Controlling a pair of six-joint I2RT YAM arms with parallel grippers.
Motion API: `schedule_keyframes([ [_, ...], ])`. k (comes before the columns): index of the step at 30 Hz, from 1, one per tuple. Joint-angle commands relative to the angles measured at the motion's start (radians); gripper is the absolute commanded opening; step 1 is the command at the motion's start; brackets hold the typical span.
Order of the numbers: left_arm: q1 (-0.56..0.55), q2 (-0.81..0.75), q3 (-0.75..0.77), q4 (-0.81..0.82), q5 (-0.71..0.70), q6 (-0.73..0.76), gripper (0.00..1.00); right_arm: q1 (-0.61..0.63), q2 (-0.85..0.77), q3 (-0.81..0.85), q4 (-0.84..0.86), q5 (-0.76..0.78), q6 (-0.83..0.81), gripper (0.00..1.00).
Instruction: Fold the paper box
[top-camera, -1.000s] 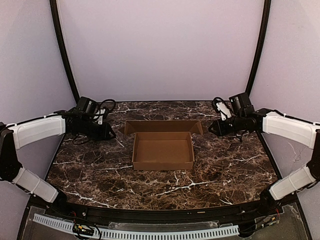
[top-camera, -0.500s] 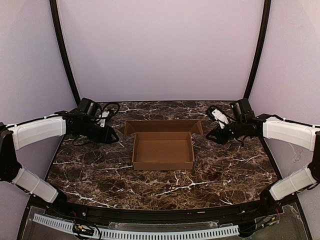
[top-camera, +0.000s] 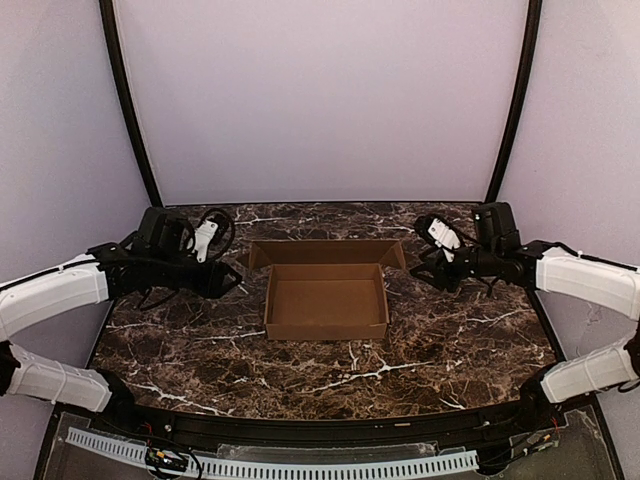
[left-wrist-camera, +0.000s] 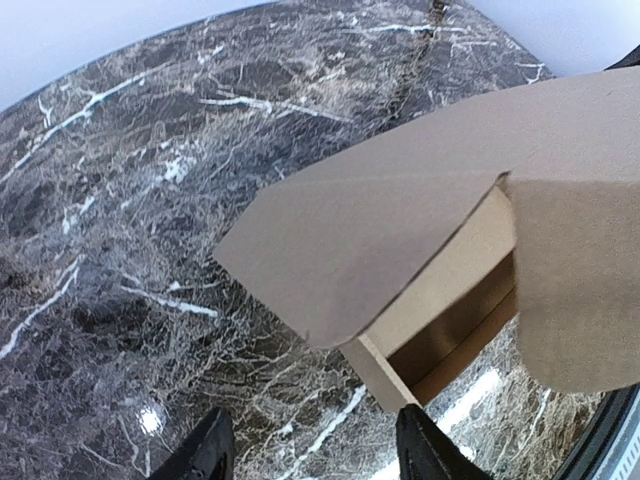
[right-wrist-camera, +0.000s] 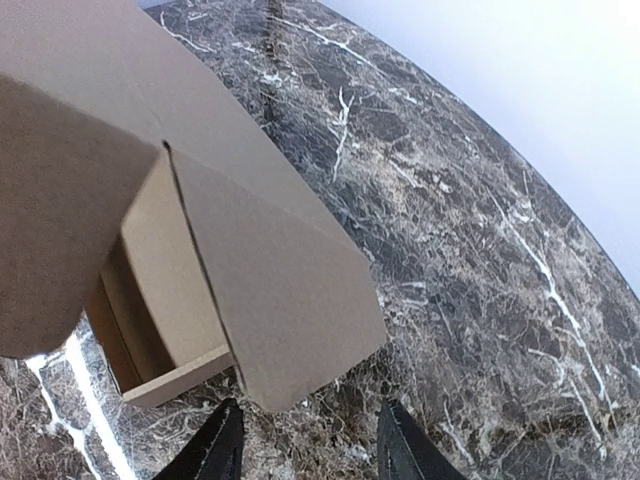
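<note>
Box (top-camera: 326, 300) sat centred on surface (top-camera: 200, 350), tray formed, lid (top-camera: 326, 253) lying back toward 12 o'clock; left hand (top-camera: 230, 279) at 9, right hand (top-camera: 420, 270) at 3, both spread and empty, the next move probably gripping lid corners to close it.

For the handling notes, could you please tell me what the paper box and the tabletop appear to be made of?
The paper box looks like plain brown cardboard, matte and unprinted; its flaps are thin, stiff sheet. The tabletop looks like polished dark marble with white veins and glints, though it could be printed laminate.
</note>
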Motion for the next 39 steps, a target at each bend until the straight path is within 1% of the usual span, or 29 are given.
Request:
schedule_keyframes([
  [1, -0.008, -0.053, -0.028, 0.066, -0.040, 0.057, 0.55, 0.011, -0.038, -0.015, 0.100, -0.083, -0.033, 0.45],
  [11, -0.015, -0.018, -0.019, 0.135, 0.016, 0.069, 0.54, 0.026, -0.022, 0.020, 0.109, -0.094, -0.029, 0.43],
  [18, -0.019, 0.031, -0.009, 0.160, 0.032, 0.059, 0.50, 0.048, 0.033, 0.053, 0.120, -0.075, 0.000, 0.38],
  [24, -0.020, 0.077, 0.028, 0.163, 0.039, 0.043, 0.38, 0.050, 0.048, 0.065, 0.123, -0.069, 0.016, 0.31],
  [33, -0.022, 0.104, 0.050, 0.183, 0.062, 0.000, 0.28, 0.056, 0.068, 0.090, 0.124, -0.090, 0.082, 0.16],
  [39, -0.022, 0.104, 0.055, 0.197, 0.066, -0.029, 0.19, 0.076, 0.069, 0.100, 0.122, -0.078, 0.117, 0.09],
])
